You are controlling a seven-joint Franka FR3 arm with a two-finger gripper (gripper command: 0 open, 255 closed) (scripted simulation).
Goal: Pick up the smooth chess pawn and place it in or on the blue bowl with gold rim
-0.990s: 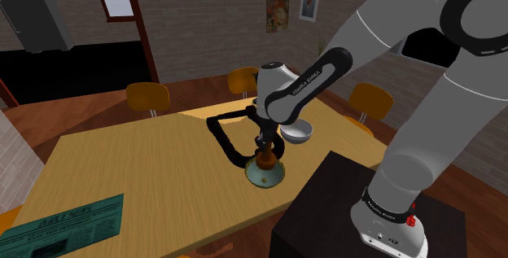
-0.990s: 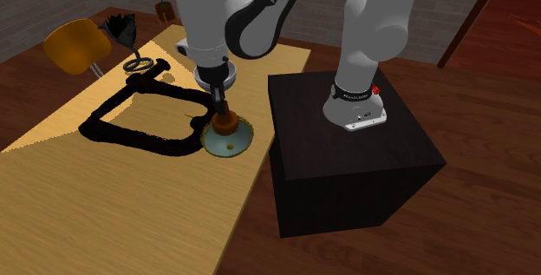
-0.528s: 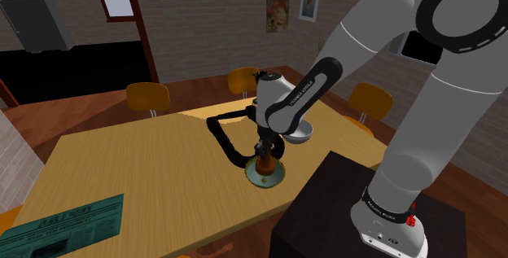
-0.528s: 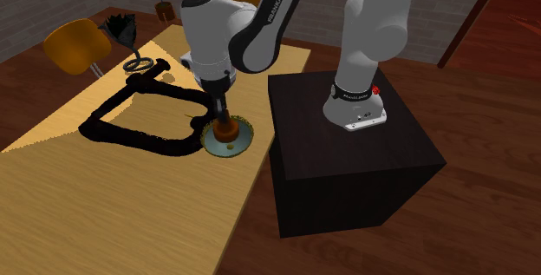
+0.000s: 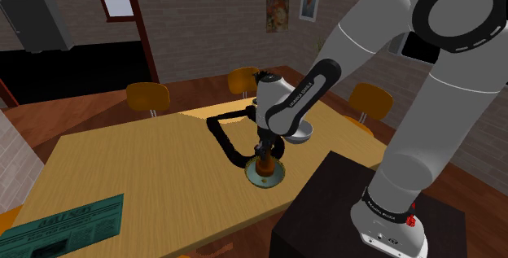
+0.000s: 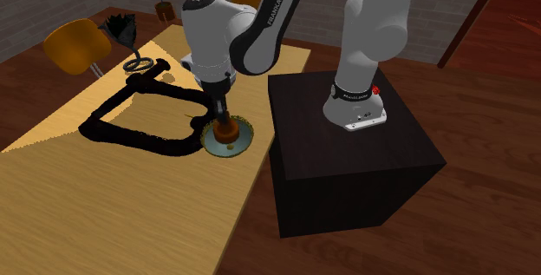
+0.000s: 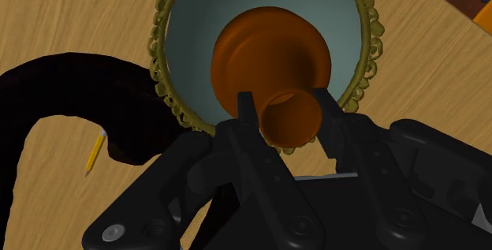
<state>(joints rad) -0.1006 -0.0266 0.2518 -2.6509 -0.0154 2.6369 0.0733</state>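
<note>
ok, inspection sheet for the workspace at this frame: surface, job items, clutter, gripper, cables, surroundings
surface: wooden table; the arm's dark stand is at its edge.
job's things: brown pawn upright, its base inside the blue-grey bowl with a gold rim.
clutter: thick black loop beside the bowl; pencil by the loop; green newspaper near a table corner.
grippers: gripper over the bowl, fingers clasping the pawn's head.
cables: nothing seen, unless the black loop is one; cannot tell.
surroundings: orange chairs, brick wall with framed pictures, black area beyond the wall.
</note>
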